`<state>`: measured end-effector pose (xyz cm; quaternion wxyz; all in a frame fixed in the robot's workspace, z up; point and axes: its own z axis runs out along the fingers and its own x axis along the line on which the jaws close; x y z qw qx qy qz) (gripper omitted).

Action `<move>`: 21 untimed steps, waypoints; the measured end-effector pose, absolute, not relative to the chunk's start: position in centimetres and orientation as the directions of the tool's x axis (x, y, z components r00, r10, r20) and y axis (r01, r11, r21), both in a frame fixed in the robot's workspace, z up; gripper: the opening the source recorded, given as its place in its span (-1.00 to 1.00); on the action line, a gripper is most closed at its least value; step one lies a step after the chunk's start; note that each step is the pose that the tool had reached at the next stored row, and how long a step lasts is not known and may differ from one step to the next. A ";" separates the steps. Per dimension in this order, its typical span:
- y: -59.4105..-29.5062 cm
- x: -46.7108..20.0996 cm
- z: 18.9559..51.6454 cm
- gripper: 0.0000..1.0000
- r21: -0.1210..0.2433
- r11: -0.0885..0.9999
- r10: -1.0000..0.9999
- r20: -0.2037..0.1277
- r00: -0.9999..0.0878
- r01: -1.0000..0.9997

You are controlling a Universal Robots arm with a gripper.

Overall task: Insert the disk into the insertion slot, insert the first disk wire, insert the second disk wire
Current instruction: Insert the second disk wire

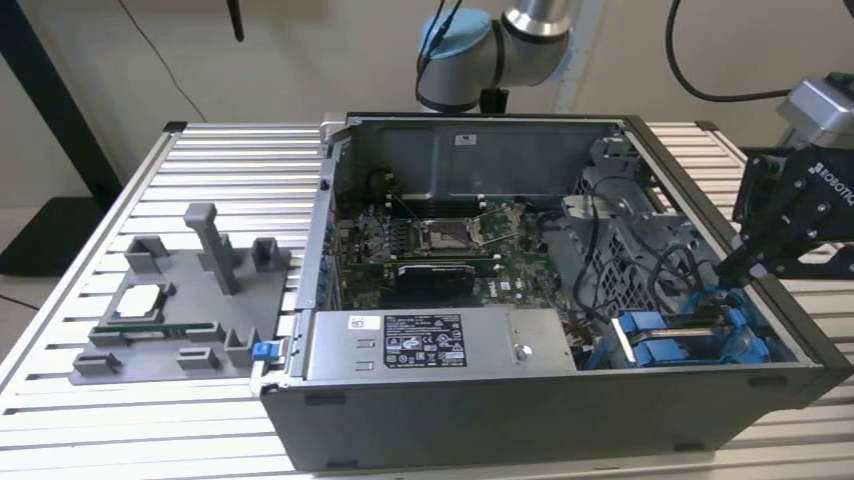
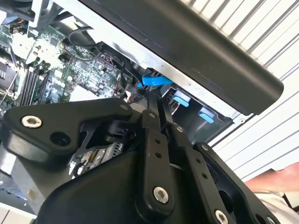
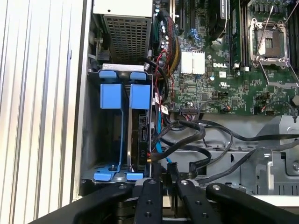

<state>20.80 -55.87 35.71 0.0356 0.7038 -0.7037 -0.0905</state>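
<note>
The disk (image 3: 140, 135) stands edge-on in the insertion slot (image 3: 88, 140), a bay of the grey drive cage, and its blue carrier (image 3: 140, 95) is at the bay's mouth. Beside it sits a second blue carrier (image 3: 112, 93) over an empty bay. A blue disk wire (image 3: 156, 135) runs along the disk down to my gripper (image 3: 164, 164), whose black fingers (image 3: 150, 196) are pressed close together on its end. The second wrist view has the same blue wire (image 2: 154, 80) just past my gripper (image 2: 156, 100). In the exterior view my gripper (image 1: 731, 268) reaches into the case just above the blue carriers (image 1: 681, 338).
Black cables (image 3: 210, 140) loop across the case beside the cage. The motherboard (image 1: 441, 240) fills the case's middle, and the grey power-supply box (image 1: 441, 340) lies along its near wall. A grey parts fixture (image 1: 187, 300) stands on the slatted table at the exterior view's left.
</note>
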 end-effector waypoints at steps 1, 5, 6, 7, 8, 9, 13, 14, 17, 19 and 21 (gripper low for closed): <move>-55.9 20.8 35.7 -1.00 0.177 -0.007 -0.997 -0.077 -0.007 -0.984; -55.9 20.8 35.7 -1.00 0.177 -0.007 -0.997 -0.077 -0.007 -0.984; -55.9 20.8 35.7 -1.00 0.177 -0.007 -0.997 -0.077 -0.007 -0.984; -55.9 20.8 35.7 -1.00 0.177 -0.007 -0.997 -0.077 -0.007 -0.984; -55.9 20.8 35.8 -1.00 0.177 -0.007 -0.997 -0.077 -0.007 -0.984; -55.9 20.8 36.0 -1.00 0.177 -0.006 -0.997 -0.078 -0.008 -0.984; -55.9 20.6 36.9 -1.00 0.177 -0.002 -0.997 -0.078 -0.012 -0.984; -55.9 20.4 37.1 -1.00 0.177 0.000 -0.997 -0.078 -0.014 -0.984; -55.9 19.9 37.6 -1.00 0.177 0.004 -0.997 -0.078 -0.018 -0.984; -55.9 19.5 38.0 -1.00 0.177 0.006 -0.997 -0.079 -0.021 -0.984; -55.9 19.2 38.3 -1.00 0.178 0.008 -0.997 -0.080 -0.023 -0.984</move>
